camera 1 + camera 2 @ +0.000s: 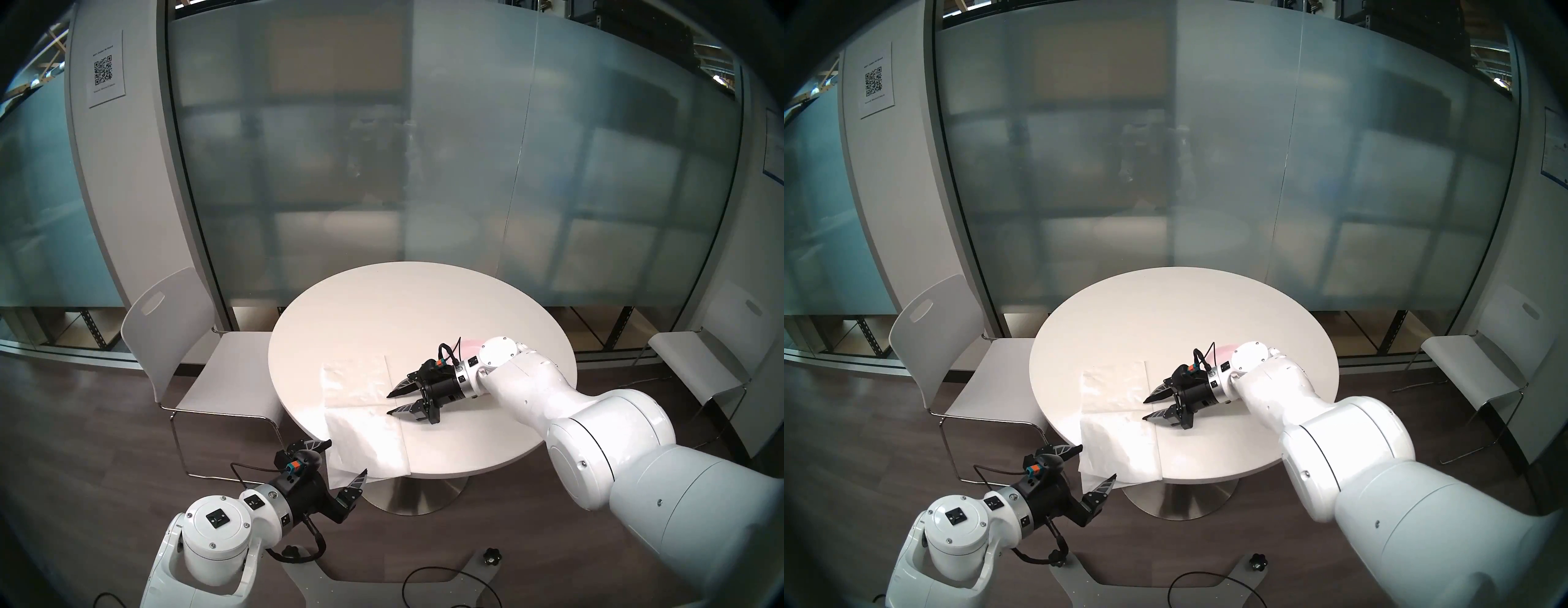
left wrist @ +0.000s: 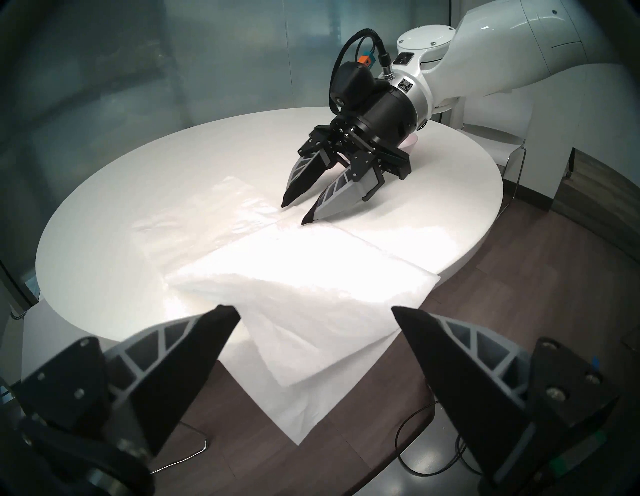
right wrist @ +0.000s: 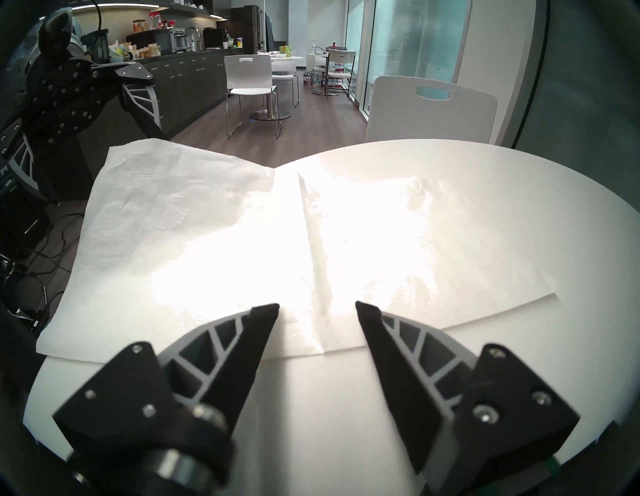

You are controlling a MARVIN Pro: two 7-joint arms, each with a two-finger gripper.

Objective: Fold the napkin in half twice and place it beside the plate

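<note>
The white, crinkled napkin [image 1: 360, 407] lies folded in half once on the surface, creased, its near corner drooping over the edge. The pale pink plate [image 1: 469, 344] sits beyond it, mostly hidden.

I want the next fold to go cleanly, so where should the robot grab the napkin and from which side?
Best guess: pinch the napkin at the corner hanging off the table's near edge, coming from the robot's side with the open left gripper. That flap is off the surface, so a finger can get under it. The rest lies flat on the tabletop, where the open right gripper sits at its crease.
</note>
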